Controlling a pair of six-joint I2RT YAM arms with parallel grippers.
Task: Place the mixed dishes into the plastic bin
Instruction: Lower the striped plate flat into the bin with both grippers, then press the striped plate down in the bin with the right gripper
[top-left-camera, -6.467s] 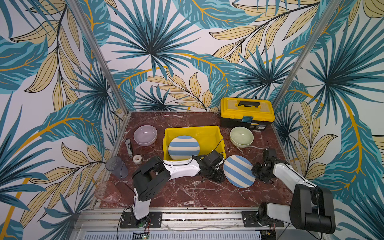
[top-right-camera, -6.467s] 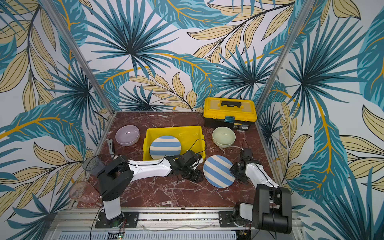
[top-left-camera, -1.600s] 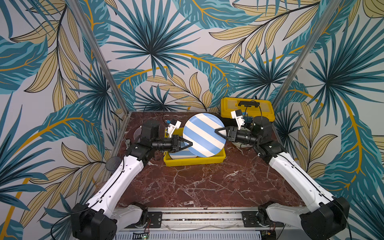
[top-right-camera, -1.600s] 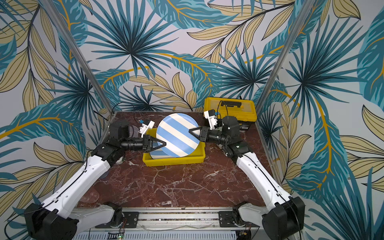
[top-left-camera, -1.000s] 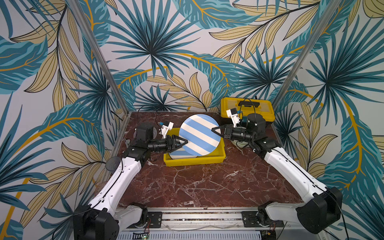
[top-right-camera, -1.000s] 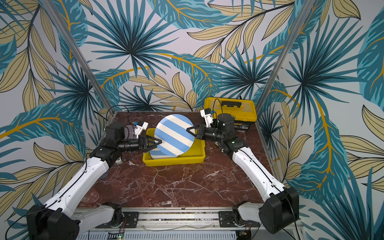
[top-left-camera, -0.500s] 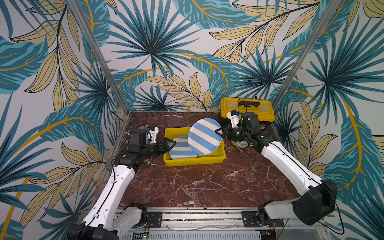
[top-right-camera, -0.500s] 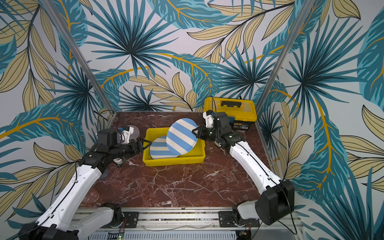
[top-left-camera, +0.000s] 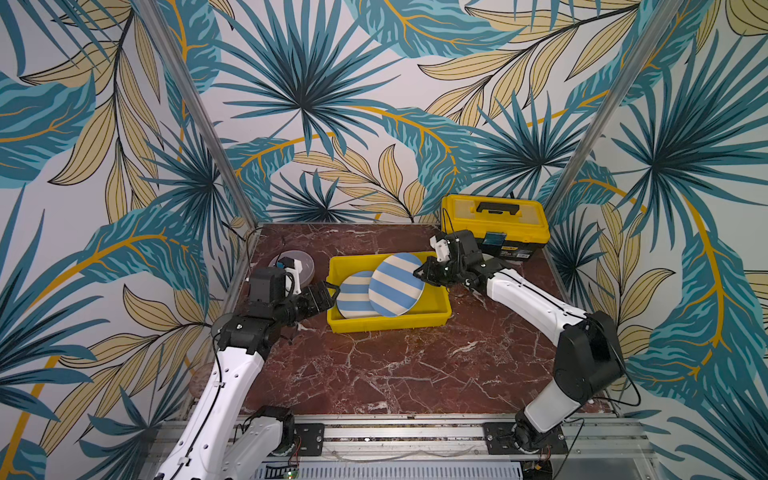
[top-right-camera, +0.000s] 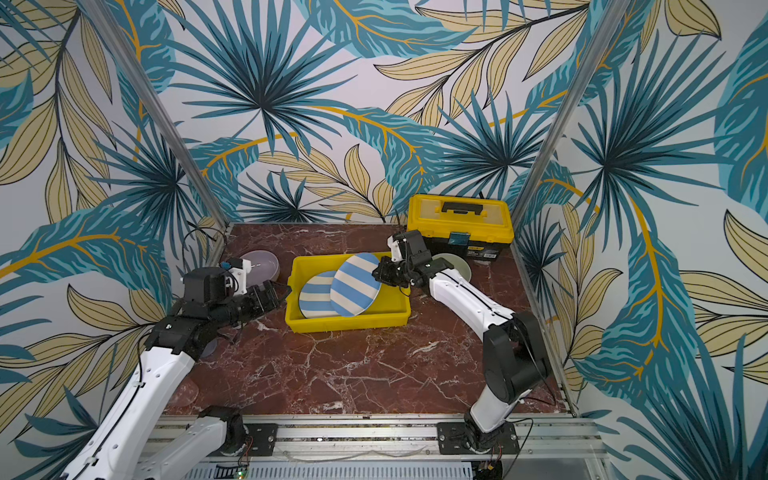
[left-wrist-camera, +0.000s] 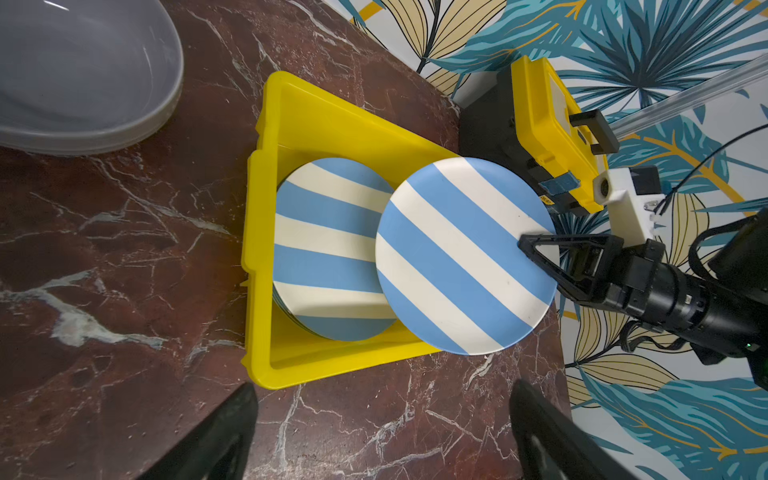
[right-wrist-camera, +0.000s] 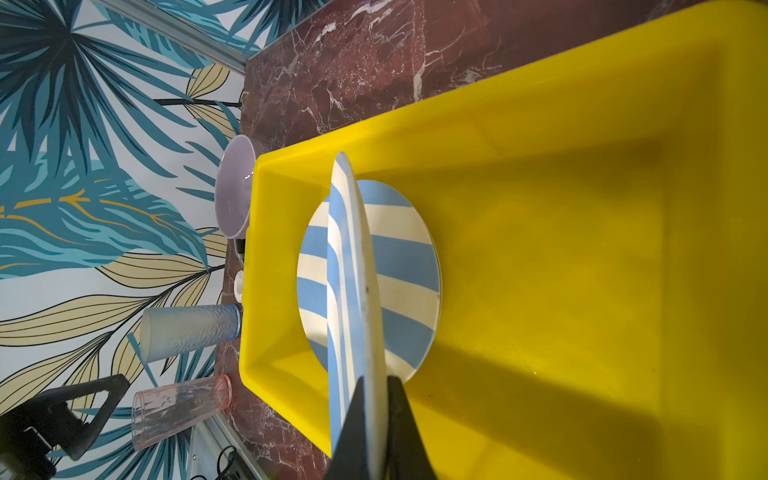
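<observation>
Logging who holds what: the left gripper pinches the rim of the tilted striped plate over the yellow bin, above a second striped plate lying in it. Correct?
Not the left: the right gripper pinches the tilted striped plate by its rim, plain in the right wrist view; the left gripper stands open beside the yellow bin.

This is a robot test cell in a lab. Three flat wall panels printed with teal and tan palm leaves (top-left-camera: 311, 83) box in a small red-brown marble-patterned tabletop (top-left-camera: 395, 365). Bare aluminium posts (top-left-camera: 201, 116) join them at the back corners. Along the lower edge of both top views runs a slotted aluminium rail (top-right-camera: 374, 432), with two white-and-black robot arms (top-left-camera: 224, 386) bolted to it on black plates (top-left-camera: 309, 438).
</observation>
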